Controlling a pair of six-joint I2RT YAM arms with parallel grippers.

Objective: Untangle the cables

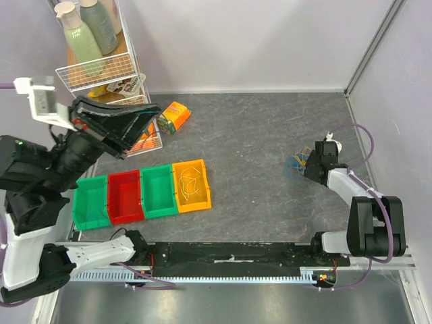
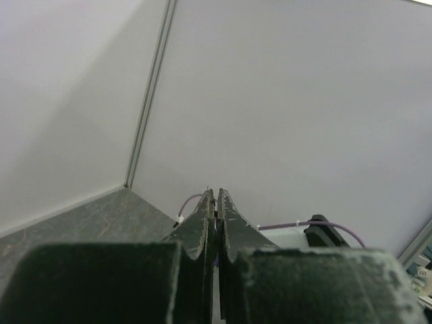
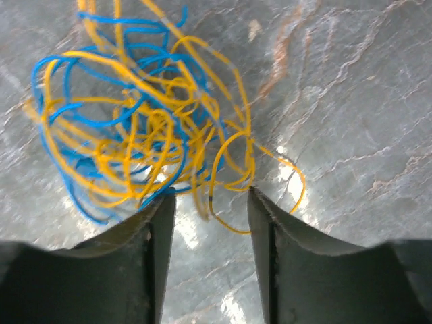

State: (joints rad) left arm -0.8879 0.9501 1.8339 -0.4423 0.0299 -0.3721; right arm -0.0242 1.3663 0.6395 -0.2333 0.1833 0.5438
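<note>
Where the cables (image 3: 142, 135) lie: yellow-blue tangle on the tabletop (image 1: 256, 135), just before my right gripper (image 3: 208, 202)
My right gripper: fingers apart, tips at the tangle's edge
My left gripper (image 2: 216, 199): raised, fingers together

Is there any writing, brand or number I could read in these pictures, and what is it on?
No text is legible.
Small orange and green packet on the grey table: print too small to read.
Printed packets in the white wire rack: blurred, unreadable.
</note>
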